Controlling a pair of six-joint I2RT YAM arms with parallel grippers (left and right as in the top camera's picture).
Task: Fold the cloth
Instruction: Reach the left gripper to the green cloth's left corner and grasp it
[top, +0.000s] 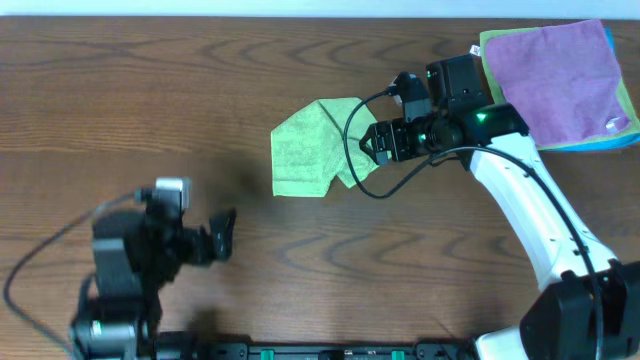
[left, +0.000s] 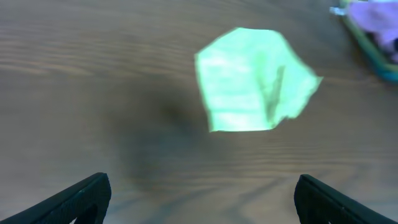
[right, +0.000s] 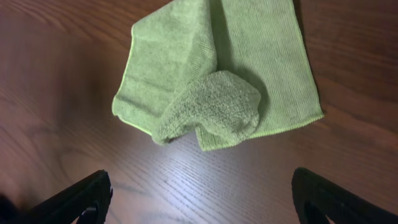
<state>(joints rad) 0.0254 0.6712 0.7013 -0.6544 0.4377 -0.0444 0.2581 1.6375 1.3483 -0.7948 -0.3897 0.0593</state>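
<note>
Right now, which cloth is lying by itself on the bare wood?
The light green cloth, loosely folded mid-table beside the right gripper. The purple cloth sits atop a stack at the table's edge.

— How do the two arms look?
— The right arm (top: 530, 215) has a long white link, black joints, a small green light (top: 485, 118) and a looping black cable (top: 346, 135).
— And the left arm (top: 125, 270)?
— All black, with a grey block (top: 172, 187). The left tool (top: 222, 232) and the right tool (top: 371, 143) are also black.
</note>
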